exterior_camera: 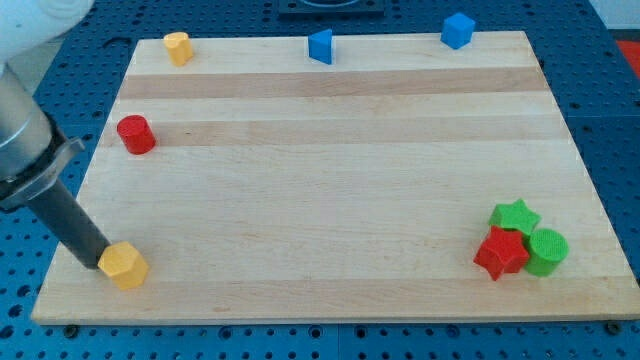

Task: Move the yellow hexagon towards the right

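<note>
My tip (103, 264) has no jaws; it is 1 dark rod touching the yellow hexagon (124, 266), which sits just right of it. The red cylinder (135, 134) is above it. 3 blocks bunch far right.

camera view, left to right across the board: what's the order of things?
My tip touching the yellow hexagon → red cylinder → yellow block → blue block → blue cube → red star → green star → green cylinder.
</note>
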Tool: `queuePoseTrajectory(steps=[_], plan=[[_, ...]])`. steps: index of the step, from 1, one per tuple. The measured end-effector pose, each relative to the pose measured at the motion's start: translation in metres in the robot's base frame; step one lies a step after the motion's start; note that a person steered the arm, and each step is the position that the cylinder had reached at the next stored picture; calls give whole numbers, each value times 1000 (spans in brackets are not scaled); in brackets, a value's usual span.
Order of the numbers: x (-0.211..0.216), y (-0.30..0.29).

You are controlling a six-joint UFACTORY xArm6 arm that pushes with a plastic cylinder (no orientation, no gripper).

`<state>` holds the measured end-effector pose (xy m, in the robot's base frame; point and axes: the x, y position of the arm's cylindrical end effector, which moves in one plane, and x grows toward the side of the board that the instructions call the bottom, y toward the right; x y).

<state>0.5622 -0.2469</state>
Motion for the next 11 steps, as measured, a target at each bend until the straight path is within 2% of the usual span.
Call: queuePoseTrajectory(steps=[1,2,3,5,6,8,9,11], plan=[[4,-36],[23,-46],[23,1],[-16,183],[-16,211],[-22,189],[-41,198],[-65,323]])
